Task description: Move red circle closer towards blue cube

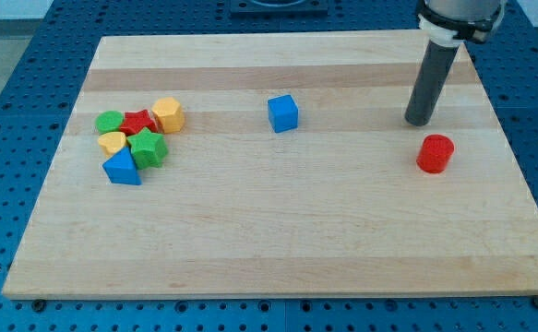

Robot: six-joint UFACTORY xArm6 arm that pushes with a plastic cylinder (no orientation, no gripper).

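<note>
my tip just behind red circle, on wooden board.

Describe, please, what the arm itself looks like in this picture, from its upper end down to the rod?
My arm ends in a straight, dark grey cylindrical rod whose blunt lower end is my tip. Above it sits a white collar under a wider black housing, cut off by the view's top. No cables or markings show.

Dark grey cylindrical rod, white collar, my tip.

The cylinder lies right of the cube, the cluster left.
</note>
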